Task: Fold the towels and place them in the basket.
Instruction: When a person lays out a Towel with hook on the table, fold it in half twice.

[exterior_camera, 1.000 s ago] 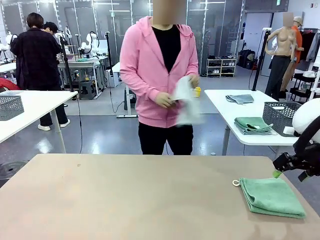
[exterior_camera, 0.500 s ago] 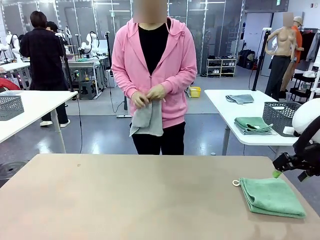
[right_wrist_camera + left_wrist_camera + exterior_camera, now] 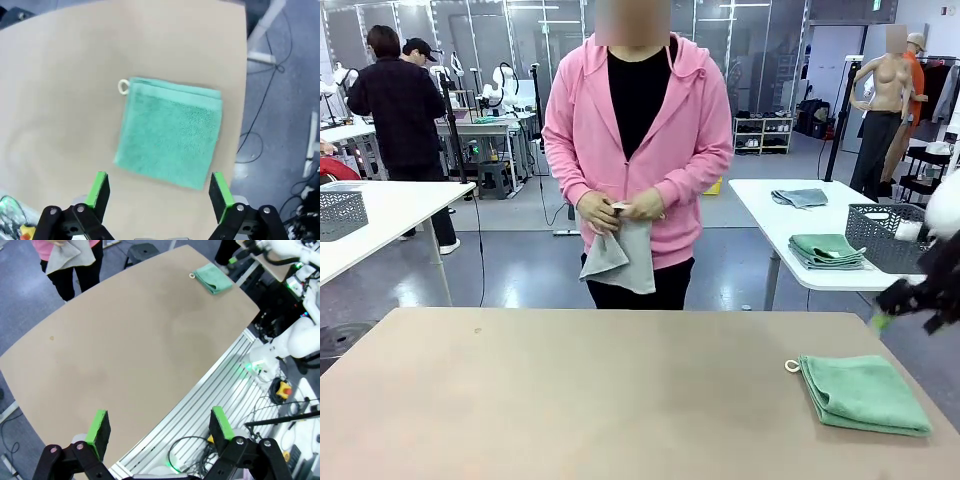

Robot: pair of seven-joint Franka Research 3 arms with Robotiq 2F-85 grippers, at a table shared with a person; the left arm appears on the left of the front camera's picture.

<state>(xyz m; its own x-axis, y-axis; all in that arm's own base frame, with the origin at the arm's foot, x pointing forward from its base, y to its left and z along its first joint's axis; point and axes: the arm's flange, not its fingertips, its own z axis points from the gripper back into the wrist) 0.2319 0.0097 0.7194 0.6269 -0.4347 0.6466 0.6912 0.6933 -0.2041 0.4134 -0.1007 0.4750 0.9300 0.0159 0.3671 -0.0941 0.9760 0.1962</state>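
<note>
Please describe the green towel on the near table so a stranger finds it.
On the beige table, look toward the robot's right edge. The folded mint green towel lies flat there with a pale corner loop; the grey towel hangs from the person's hands.

Open tabletop (image 3: 570, 400) throughout, save the folded green towel (image 3: 865, 393) at right.

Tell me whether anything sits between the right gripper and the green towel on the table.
Nothing visible does. The right gripper hangs open above the folded green towel, which lies alone on the table near its edge, with only open air between them.
</note>
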